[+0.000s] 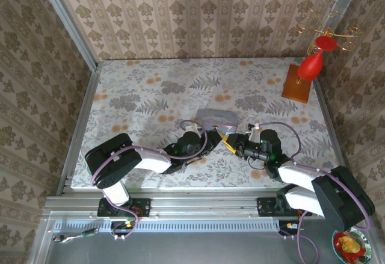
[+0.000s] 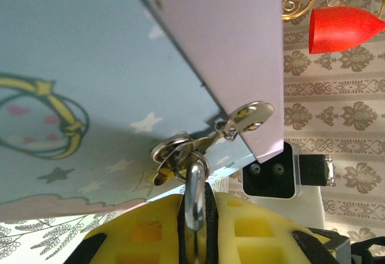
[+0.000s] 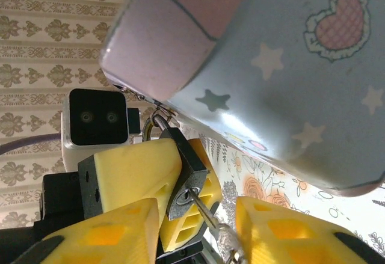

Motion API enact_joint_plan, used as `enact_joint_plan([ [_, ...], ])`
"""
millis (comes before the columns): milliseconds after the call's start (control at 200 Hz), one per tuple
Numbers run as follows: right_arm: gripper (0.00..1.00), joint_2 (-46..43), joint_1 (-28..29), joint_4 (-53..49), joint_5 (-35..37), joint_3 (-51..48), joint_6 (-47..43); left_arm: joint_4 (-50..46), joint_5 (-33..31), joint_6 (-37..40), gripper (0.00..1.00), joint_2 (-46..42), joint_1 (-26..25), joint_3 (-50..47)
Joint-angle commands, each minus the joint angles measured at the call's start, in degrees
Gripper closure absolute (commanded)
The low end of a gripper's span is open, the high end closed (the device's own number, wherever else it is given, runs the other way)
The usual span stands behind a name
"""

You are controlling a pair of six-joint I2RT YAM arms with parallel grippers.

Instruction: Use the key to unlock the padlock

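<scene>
Tight quarters here! My left gripper was clamped on the tiny black blocky padlock. It hung by its shiny curved shackle from the metal hasp of the pale blue star-printed tin. The thin silver key sat in the keyhole. My right gripper stood part open around its far end, the pads not yet pinching it.

Trouble, I judged, would come with the turn. Twisted off its axis, the slim key could bend or back out of the slot. The padlock could swivel in my left pads, dangling as it did from a loose hasp, and the tin might get dragged along. My two pairs of yellow fingers sat very close, so a wide wrist roll risked a knock.

Underneath lay a pale floral tablecloth, walled in by beige damask wallpaper. A red teardrop ornament on a wooden block stood in the far right corner, well apart.
</scene>
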Motion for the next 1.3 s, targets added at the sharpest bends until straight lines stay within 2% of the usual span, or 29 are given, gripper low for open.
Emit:
enact_joint_plan([
  [0,0.66,-0.5,-0.2,-1.6,1.2,0.2,-1.2,2.9,1.6,-0.2,1.00,-1.8,-0.3,0.5],
  [195,0.79,0.2,-0.2,-1.0,1.1,0.8,-1.0,2.7,1.9,-0.3,1.00,-1.2,-0.8,1.4],
  [330,0.83,0.4,-0.2,-1.0,1.3,1.3,-1.0,2.8,1.9,-0.4,1.00,-1.0,-1.0,1.6],
  [830,0.87,2.8,-0.5,1.1,1.0,3.9,-0.9,3.4,2.7,-1.2,1.00,-0.5,-2.9,2.9],
  [955,0.82,3.0,-0.5,0.1,1.2,3.6,-1.6,2.8,1.9,-1.2,1.00,-1.4,-2.4,2.2],
  [1115,0.68,2.4,-0.6,-1.5,2.0,2.1,-2.7,1.3,0.1,-0.8,1.00,-3.0,-0.9,0.3],
  [1295,0.65,2.0,-0.6,-0.4,1.5,1.1,-2.4,1.5,-0.2,-0.8,1.00,-2.9,0.1,0.0],
])
